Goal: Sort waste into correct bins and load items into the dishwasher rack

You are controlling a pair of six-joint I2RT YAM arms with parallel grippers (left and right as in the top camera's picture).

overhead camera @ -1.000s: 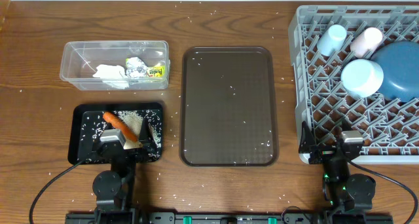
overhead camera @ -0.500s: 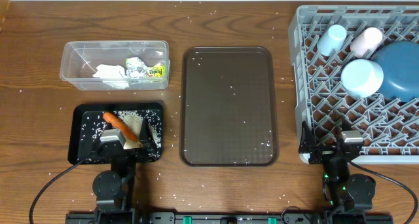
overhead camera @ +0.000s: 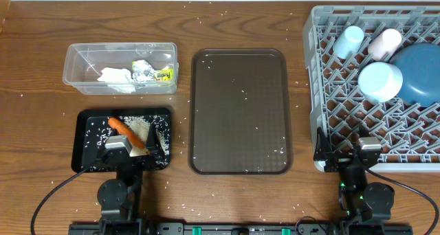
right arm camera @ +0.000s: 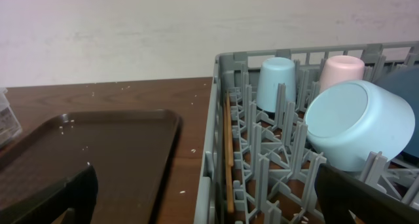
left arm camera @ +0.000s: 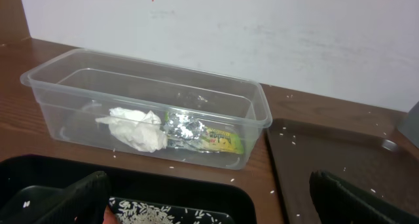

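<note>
The clear tub (overhead camera: 77,78) holds the crumpled napkin (overhead camera: 115,77), the foil ball (overhead camera: 143,71) and the green-yellow packet (overhead camera: 163,75); all three show in the left wrist view (left arm camera: 134,127). The black tray (overhead camera: 86,159) holds the carrot (overhead camera: 124,130), a brown lump (overhead camera: 141,130) and loose rice (overhead camera: 103,132). The grey rack (overhead camera: 330,91) holds the dark-blue plate (overhead camera: 421,73), the bowl (overhead camera: 379,81), a light-blue cup (overhead camera: 348,41), a pale cup (overhead camera: 385,41) and the chopsticks (right arm camera: 228,152). My left gripper (overhead camera: 127,147) is open over the black tray. My right gripper (overhead camera: 347,152) is open at the rack's front-left corner.
The brown serving tray (overhead camera: 206,111) lies between the bins and the rack with a few rice grains on it. Rice grains are scattered over the wooden table (overhead camera: 41,125). A white wall stands behind the table.
</note>
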